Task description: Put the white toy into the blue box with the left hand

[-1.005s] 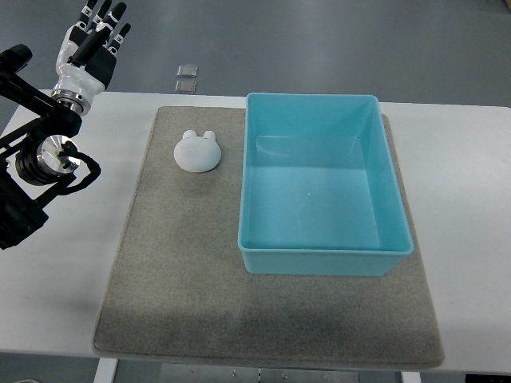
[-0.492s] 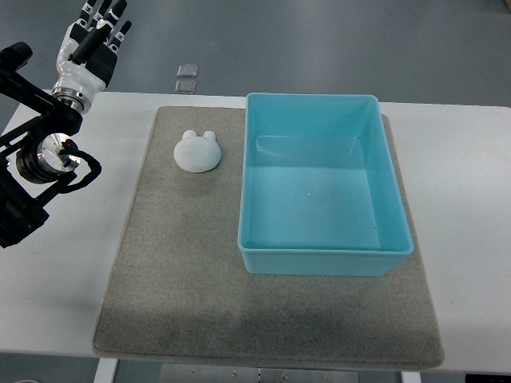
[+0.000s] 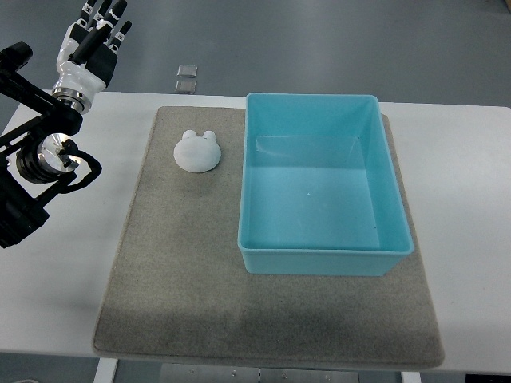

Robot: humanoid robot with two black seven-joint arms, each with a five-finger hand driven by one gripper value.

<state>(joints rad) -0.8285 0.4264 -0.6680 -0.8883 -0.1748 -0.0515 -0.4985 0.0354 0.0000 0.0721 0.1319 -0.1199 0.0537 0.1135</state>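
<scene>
White toy (image 3: 196, 151) lying in the upper left part of the frame, on a grey felt mat (image 3: 200, 287), round and pale with two small ears toward the top edge. Apart from the blue box (image 3: 323, 185), just left of its left wall, with a strip of bare mat between. Mat spread over a white table (image 3: 471, 239), covering most of its middle; table bare at left and right. Beyond the far table edge, grey floor (image 3: 319, 40), with two small pale square tiles (image 3: 187, 77) on it near the top centre.

Left hand (image 3: 94, 36) up in the upper left corner of the frame, over the floor past the table's far left corner, well apart from the toy. Fingers (image 3: 120, 16) black-tipped, extended and loosely spread, pointing toward the top edge, holding nothing. White wrist below, then a dark jointed arm (image 3: 36, 152) running down along the left edge.

Box open-topped, rectangular, right of centre, standing on the mat with its right wall near the mat's right border. Smooth turquoise bottom visible.
</scene>
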